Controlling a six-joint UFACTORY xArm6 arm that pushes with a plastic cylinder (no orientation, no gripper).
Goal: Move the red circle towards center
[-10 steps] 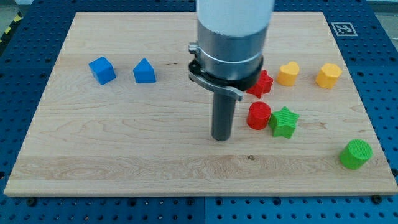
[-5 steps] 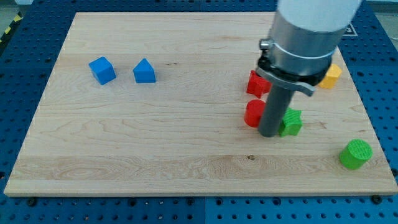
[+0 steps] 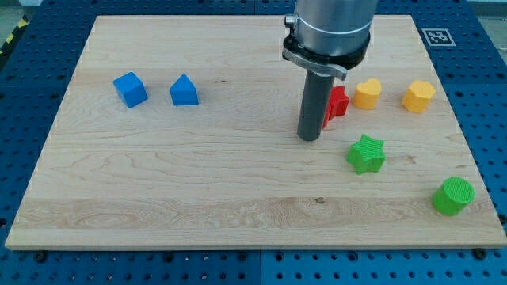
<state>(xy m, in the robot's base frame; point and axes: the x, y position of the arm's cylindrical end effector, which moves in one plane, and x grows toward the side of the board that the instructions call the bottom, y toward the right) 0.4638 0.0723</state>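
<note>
My tip [image 3: 309,138] rests on the wooden board [image 3: 158,182] a little right of its middle. The red circle is almost wholly hidden behind the rod. Only a red sliver [image 3: 326,120] shows at the rod's right edge, just above the tip. The red star [image 3: 339,101] sits right behind that sliver, close to it or touching it. The green star [image 3: 365,153] lies to the lower right of my tip, apart from it.
A blue cube [image 3: 130,89] and a blue house-shaped block [image 3: 184,90] sit at the upper left. Two yellow blocks [image 3: 366,93] [image 3: 418,96] sit at the upper right. A green circle [image 3: 453,195] stands near the lower right corner.
The rod swung right past the red circle, then back up and left. The red circle has left its spot beside the green star and is now behind the rod, near the red star.
</note>
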